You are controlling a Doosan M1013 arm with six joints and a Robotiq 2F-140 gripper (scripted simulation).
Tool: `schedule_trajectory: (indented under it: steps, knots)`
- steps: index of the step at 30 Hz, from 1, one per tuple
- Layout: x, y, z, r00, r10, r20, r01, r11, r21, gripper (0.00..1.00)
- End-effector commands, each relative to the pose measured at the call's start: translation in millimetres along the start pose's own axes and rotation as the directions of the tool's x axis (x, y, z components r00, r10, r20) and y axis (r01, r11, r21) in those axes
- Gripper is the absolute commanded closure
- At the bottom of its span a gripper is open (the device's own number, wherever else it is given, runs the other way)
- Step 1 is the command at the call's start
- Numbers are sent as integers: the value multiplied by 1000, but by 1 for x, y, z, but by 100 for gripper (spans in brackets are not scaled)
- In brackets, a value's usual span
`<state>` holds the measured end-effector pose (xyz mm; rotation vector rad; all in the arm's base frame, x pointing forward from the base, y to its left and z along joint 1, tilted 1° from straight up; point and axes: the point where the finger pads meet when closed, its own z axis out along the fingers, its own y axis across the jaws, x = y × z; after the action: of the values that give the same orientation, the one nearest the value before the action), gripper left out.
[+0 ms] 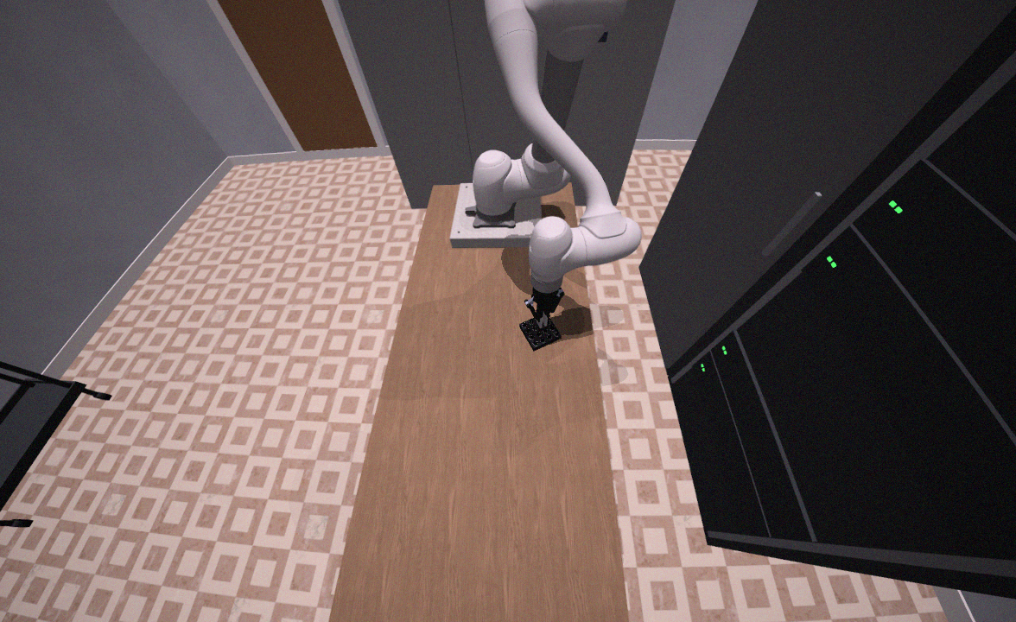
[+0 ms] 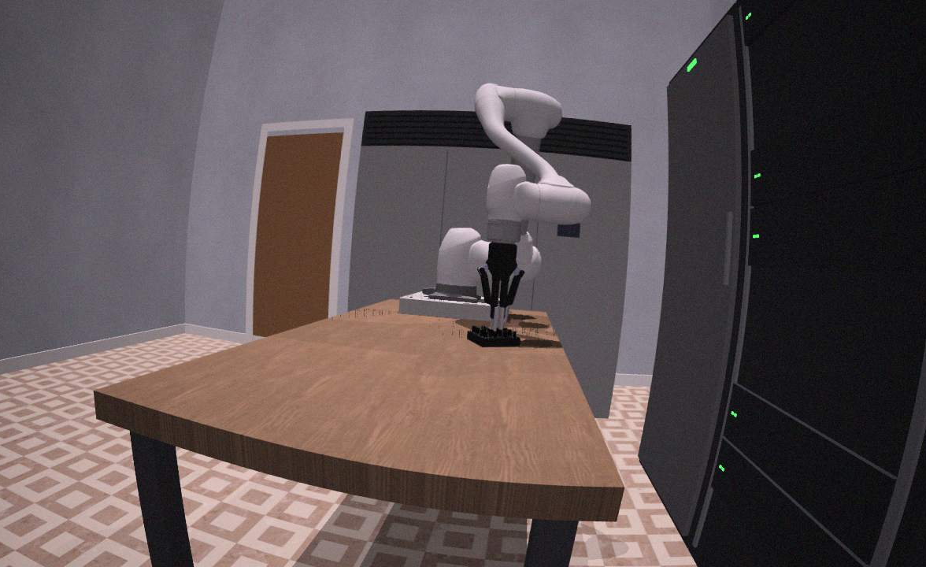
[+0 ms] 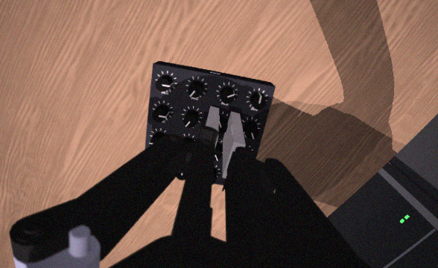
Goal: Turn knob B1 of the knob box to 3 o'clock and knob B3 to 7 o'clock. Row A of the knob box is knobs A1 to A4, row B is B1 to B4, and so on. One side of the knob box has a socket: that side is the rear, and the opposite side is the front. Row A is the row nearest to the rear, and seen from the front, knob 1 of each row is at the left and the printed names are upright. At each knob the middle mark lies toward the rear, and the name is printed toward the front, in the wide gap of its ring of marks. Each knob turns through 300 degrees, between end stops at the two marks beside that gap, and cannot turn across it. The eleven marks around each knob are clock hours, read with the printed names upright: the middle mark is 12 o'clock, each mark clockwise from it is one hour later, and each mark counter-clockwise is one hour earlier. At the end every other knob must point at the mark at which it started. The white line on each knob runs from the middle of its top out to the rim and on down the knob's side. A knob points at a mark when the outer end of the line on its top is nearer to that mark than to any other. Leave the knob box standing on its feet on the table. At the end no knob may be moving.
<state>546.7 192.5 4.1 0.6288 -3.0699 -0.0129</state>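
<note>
The black knob box (image 1: 533, 340) (image 2: 493, 342) (image 3: 212, 79) stands flat on the table. In the wrist view its socket side is at the top. My gripper (image 1: 542, 323) (image 2: 498, 328) (image 3: 220, 123) points down with its light fingertips close together around knob B3 (image 3: 223, 121), shut on it. Most of B3 and its white line are hidden by the fingertips. Knob B1 (image 3: 161, 112), at the left of row B, has its line pointing right, at about 3 o'clock. Knobs B2 (image 3: 191, 116) and B4 (image 3: 251, 127) stand on either side of the fingers. The fingers and linkages hide much of rows C and D.
The wooden table (image 1: 488, 464) (image 2: 382, 380) (image 3: 74, 74) carries the box near its right edge. The arm's white base plate (image 1: 488, 241) (image 2: 438, 304) is behind it. A dark rack cabinet (image 1: 844, 371) (image 2: 825, 316) stands right of the table.
</note>
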Motion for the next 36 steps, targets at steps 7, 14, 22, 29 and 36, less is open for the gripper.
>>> schedule_trajectory:
  steps: [7, 14, 22, 29, 36]
  knots:
    - [0, 0, 0, 998, -69, 0, 69, 998, -1, 95]
    - [0, 0, 0, 994, -106, 0, 106, 994, -1, 95]
    - [0, 0, 0, 993, -117, 0, 117, 993, -1, 95]
    - [0, 0, 0, 993, -118, 0, 118, 993, -1, 95]
    - [0, 0, 0, 993, -118, 0, 118, 993, -1, 95]
